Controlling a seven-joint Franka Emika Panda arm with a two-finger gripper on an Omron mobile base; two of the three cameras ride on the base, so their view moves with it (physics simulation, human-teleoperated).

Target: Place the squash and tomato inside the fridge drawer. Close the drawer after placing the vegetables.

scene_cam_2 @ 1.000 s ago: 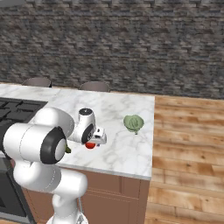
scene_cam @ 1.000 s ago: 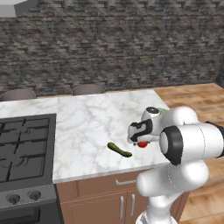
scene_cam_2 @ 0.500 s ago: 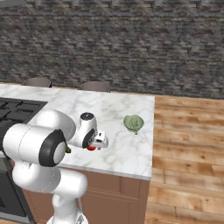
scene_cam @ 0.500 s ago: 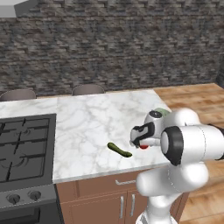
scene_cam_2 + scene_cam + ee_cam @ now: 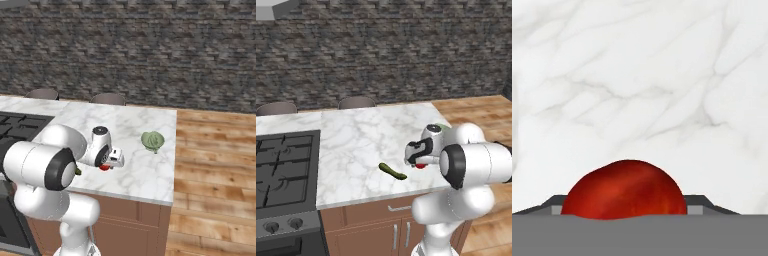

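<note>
The tomato (image 5: pixel 624 192) is a glossy red ball resting on the white marble counter (image 5: pixel 366 145), near its front right part. My gripper (image 5: pixel 417 161) points down over the tomato (image 5: pixel 420 165) and is closed on it, one finger on each side of it. In the hand view the tomato fills the gap between the fingertips (image 5: pixel 556 204). In the right base view the tomato (image 5: pixel 104 168) peeks out beneath the gripper (image 5: pixel 111 163). The dark green squash (image 5: pixel 392 171) lies on the counter just left of the gripper, apart from it. The fridge drawer is out of view.
A green cabbage-like vegetable (image 5: pixel 152 140) sits on the counter beyond the gripper, toward the right edge. A black gas stove (image 5: pixel 283 167) takes up the counter's left end. Brown cabinet doors (image 5: pixel 371 230) run below the front edge. Wooden floor (image 5: pixel 215 165) lies to the right.
The gripper has sunk a little lower over the tomato. The squash and the green vegetable have stayed in place.
</note>
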